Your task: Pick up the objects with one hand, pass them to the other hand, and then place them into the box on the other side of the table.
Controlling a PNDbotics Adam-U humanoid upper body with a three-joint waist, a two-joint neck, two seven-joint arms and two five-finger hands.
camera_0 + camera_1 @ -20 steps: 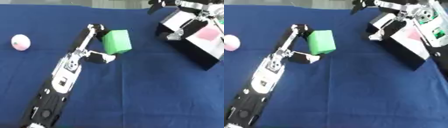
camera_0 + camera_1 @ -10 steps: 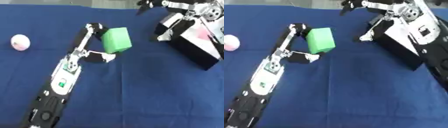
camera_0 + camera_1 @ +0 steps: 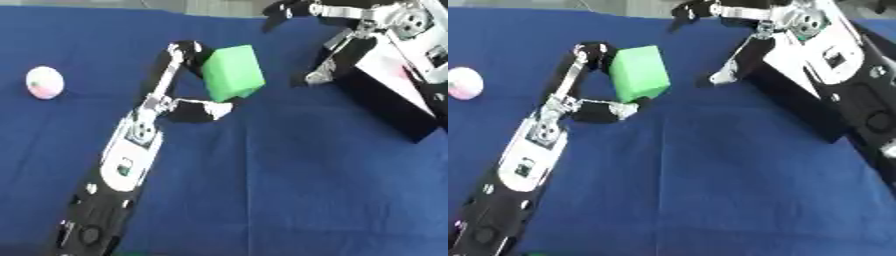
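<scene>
Left eye: left hand [image 3: 188, 82] pinching green block [image 3: 233, 73], mid-table, as before. Right hand [image 3: 319, 35] fingers spread, now moved left from box [image 3: 389, 107] toward block.

Right eye: gap narrowed; handover judged imminent. Pink ball [image 3: 463, 83] far left, untouched.
</scene>
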